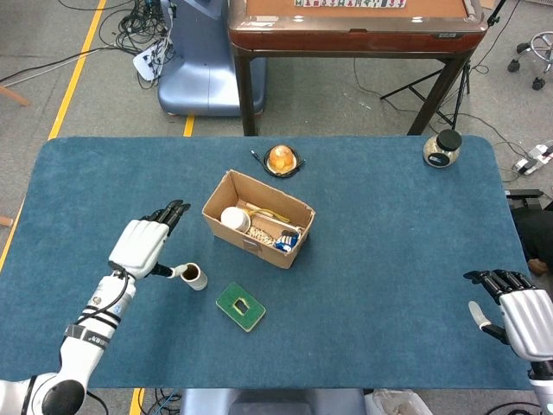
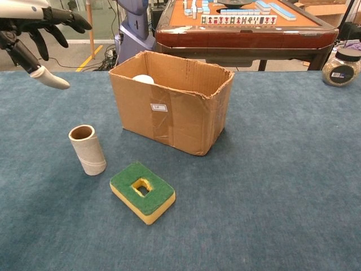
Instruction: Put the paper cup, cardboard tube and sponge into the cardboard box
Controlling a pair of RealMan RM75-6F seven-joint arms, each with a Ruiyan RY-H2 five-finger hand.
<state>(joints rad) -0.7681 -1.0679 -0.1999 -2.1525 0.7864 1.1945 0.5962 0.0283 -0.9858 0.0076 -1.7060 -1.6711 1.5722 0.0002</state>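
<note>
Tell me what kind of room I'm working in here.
Probably a robotics lab or test space, not a home. Yellow floor tape marks off a zone, loose cables run across the bare floor, and a mahjong table stands behind the blue-covered work table.

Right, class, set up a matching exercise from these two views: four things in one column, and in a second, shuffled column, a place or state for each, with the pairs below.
Things
1. paper cup
2. cardboard tube
3. sponge
4. left hand

Places or states
A. flat on the cloth in front of the cardboard box
B. open, holding nothing, above the table
C. inside the box
D. upright on the cloth, left of the sponge

Pairs: 1-C, 2-D, 3-A, 4-B
</note>
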